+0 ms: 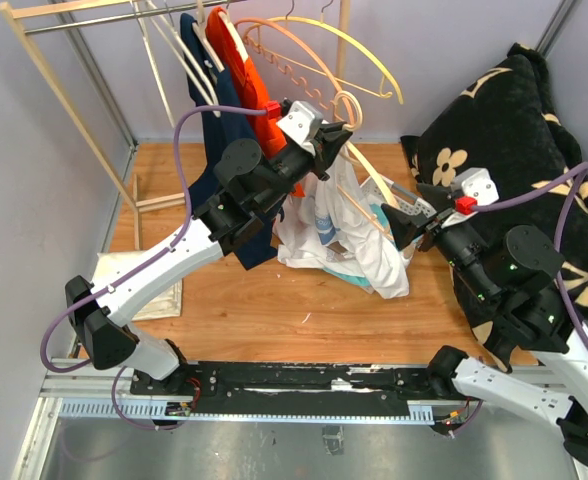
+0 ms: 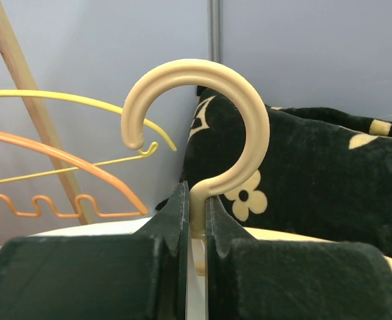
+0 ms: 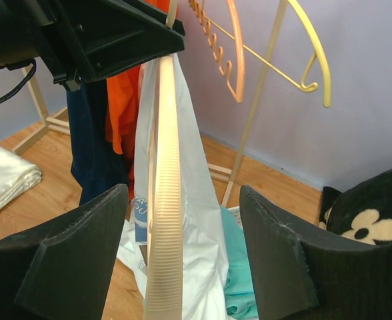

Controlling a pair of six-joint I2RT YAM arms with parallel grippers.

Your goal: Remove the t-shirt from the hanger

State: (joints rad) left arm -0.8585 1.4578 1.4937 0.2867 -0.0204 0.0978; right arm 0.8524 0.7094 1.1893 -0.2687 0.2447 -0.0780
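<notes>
1. Lilac walls enclose a wooden tabletop, with a wooden clothes rack at the back left and a black flowered blanket heaped on the right.
2. From its base at the near left, the left arm climbs diagonally toward the middle, its wrist raised well above the table.
3. The left gripper is clamped on the neck of the cream hanger, just under the hook, which stands upright above the fingers.
4. The white t-shirt hangs on that hanger. Its lower part is bunched on the table, and teal fabric shows among the folds.
5. The right arm comes in from the near right with its elbow folded and its forearm pointing left toward the shirt.
6. The right gripper sits at the hanger's lower right end. Its jaws are spread wide on either side of the ribbed hanger arm, and neither pad touches it.
7. An orange garment and a navy garment hang on the rack behind the left arm.
8. An orange hanger and a yellow hanger hang bare.
9. A folded white cloth lies on the table at the left.
</notes>
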